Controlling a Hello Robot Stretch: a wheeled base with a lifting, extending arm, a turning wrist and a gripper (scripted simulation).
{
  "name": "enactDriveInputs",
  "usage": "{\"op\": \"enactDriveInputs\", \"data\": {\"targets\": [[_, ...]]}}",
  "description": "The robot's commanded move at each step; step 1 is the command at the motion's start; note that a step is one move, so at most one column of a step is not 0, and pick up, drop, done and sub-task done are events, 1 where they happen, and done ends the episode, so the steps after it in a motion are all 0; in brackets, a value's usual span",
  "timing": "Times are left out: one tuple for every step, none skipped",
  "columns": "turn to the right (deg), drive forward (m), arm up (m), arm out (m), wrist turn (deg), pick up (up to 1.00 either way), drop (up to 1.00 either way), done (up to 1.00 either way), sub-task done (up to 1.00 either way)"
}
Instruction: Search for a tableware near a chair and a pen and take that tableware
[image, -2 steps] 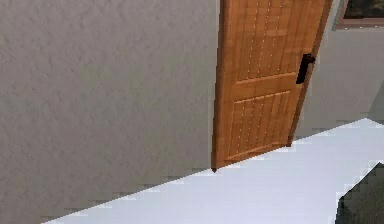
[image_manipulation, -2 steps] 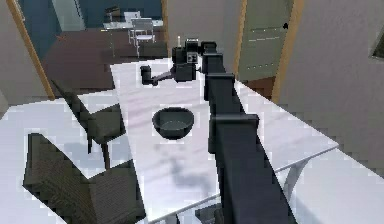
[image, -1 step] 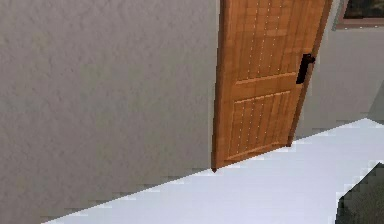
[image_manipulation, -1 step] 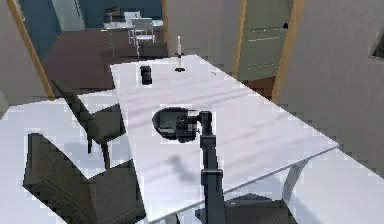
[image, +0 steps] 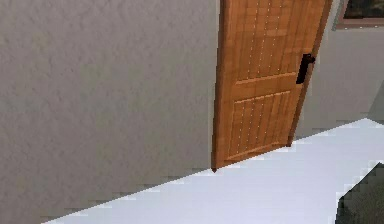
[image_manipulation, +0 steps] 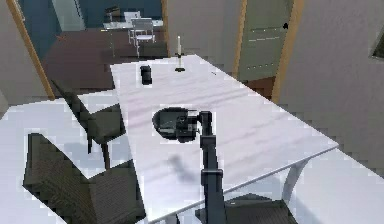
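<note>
In the arm side view a long white table (image_manipulation: 255, 125) runs away from me. On its middle lies a dark round dish-like thing (image_manipulation: 163, 121). The dark arm (image_manipulation: 211, 175) rises from the bottom edge, and my gripper (image_manipulation: 176, 127) is at that dark round thing. I cannot tell whether the gripper holds anything, or whether it touches the thing. Farther along the table stand a small dark object (image_manipulation: 146, 74) and a thin candle-like object on a dark base (image_manipulation: 179, 64). Two dark chairs (image_manipulation: 98, 118) (image_manipulation: 72, 186) stand along the table's left side.
Another dark chair (image_manipulation: 262, 209) is at the arm side view's bottom right. Behind the table a doorway (image_manipulation: 100, 30) opens onto a room with furniture, and a pale door (image_manipulation: 264, 38) stands at the back right. The forward view has a grey wall (image: 100, 90), a wooden door (image: 265, 75) and pale floor.
</note>
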Motion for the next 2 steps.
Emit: {"op": "enactDriveInputs", "data": {"targets": [[0.0,0.00,0.10,0.00,0.0,0.00,0.00,0.00,0.00],[0.0,0.00,0.00,0.00,0.0,0.00,0.00,1.00,0.00]]}}
